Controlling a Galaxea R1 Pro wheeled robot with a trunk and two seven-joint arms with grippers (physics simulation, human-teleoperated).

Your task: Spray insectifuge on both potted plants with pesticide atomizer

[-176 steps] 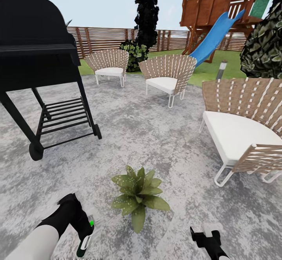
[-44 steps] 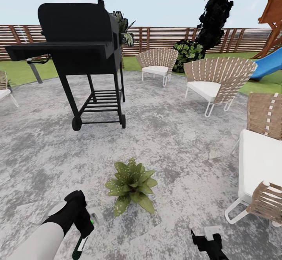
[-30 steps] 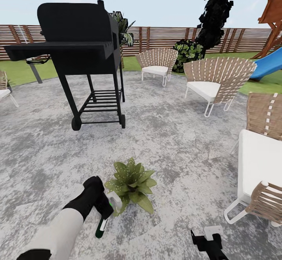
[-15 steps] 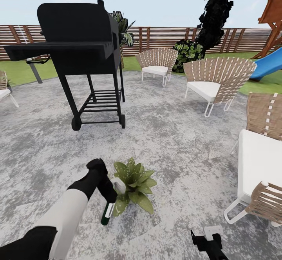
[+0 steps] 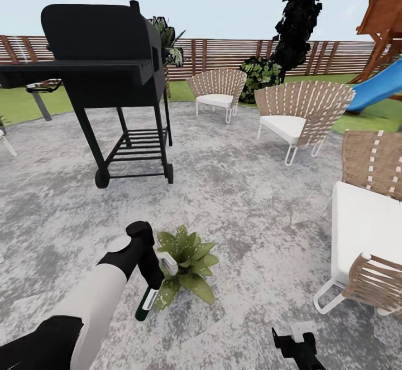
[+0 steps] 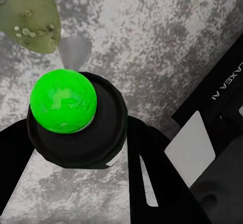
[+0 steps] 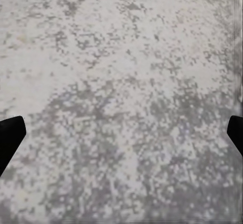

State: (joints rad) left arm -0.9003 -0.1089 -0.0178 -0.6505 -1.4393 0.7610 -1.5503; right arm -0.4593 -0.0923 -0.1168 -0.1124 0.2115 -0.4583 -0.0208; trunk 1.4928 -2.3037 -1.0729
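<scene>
My left gripper (image 5: 152,279) is shut on the pesticide atomizer (image 5: 146,303), a slim dark bottle with a white patch that hangs down from the fingers. It sits at the near left edge of a potted plant (image 5: 187,261), a low speckled green rosette on the stone patio (image 5: 245,191). In the left wrist view, the atomizer's bright green tip (image 6: 63,101) sits between the black fingers (image 6: 152,176), with a speckled leaf (image 6: 30,16) of the plant just beyond. My right gripper (image 5: 295,347) hangs low and open (image 7: 121,133) over bare patio. The second potted plant is out of view.
A black grill (image 5: 103,74) stands at the back left of the patio. Wicker chairs (image 5: 298,113) stand at the back, and one (image 5: 368,219) is close on the right. A slatted fence (image 5: 223,54), dark trees and a blue slide (image 5: 379,88) lie beyond.
Over the last 1.5 seconds my left arm reached forward and right, carrying the atomizer to the plant's edge. In the last half second the camera turned slightly. The right gripper stayed put.
</scene>
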